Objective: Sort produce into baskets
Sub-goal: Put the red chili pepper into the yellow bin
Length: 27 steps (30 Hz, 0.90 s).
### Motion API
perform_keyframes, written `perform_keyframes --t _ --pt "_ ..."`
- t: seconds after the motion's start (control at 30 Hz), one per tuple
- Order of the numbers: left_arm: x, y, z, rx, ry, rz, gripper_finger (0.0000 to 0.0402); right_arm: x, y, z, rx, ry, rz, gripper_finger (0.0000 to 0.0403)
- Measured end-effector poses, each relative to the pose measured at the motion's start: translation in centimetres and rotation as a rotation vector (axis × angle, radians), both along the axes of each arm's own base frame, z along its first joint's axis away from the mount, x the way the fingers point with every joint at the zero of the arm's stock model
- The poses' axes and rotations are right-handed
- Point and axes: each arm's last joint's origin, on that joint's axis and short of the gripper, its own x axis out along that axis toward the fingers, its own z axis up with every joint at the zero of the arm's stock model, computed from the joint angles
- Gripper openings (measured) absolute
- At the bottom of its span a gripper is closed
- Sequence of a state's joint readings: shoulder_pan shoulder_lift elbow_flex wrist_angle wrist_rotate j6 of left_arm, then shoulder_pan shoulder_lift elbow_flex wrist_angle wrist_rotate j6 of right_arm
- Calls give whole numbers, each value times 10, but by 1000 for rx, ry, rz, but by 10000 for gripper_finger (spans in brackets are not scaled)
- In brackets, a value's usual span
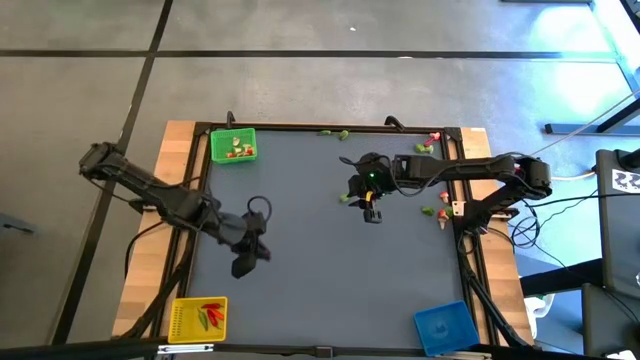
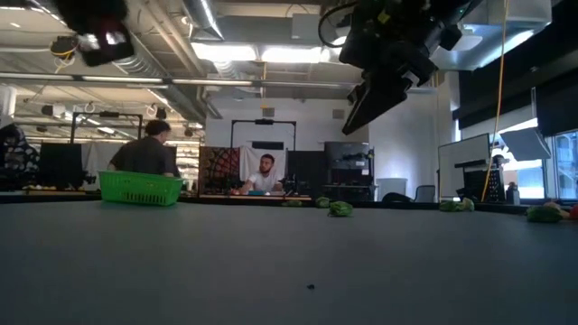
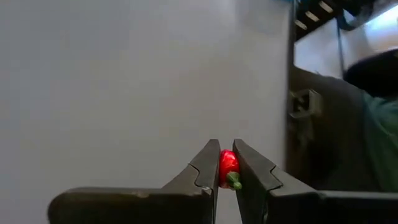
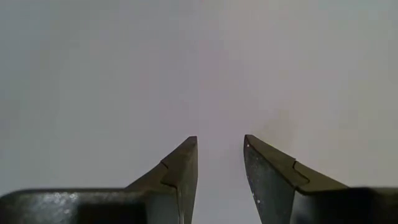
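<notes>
Dark matting covers your table (image 1: 310,250), with a green basket (image 1: 233,146), yellow basket (image 1: 199,319) and blue basket (image 1: 444,327) at three corners. Your left gripper (image 3: 226,163), arm stretched high over the mat's left half, is clenched on a small red pepper (image 3: 227,168) between its fingertips. Your right gripper (image 4: 220,149) hangs mid-table, fingers parted, holding nothing, with loose produce (image 1: 346,198) just beside it. No readable writing shows.
</notes>
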<state>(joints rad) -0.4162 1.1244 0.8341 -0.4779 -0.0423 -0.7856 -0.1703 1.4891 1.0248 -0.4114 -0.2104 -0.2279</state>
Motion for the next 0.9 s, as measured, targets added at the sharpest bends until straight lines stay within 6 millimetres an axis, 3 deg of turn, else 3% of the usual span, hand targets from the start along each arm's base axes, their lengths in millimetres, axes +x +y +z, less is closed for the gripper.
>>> perform_keyframes --t 0.2,0.6,0.9 --pt "-15 -26 -3 -168 109 6 36 0 0 0 0 0 0 131" --pt "-58 -70 -10 -337 385 -37 40 3 -1 3 -15 -43 8 131" --pt "-78 -99 -27 -316 528 -15 46 -1 0 -8 -12 -19 10 131"
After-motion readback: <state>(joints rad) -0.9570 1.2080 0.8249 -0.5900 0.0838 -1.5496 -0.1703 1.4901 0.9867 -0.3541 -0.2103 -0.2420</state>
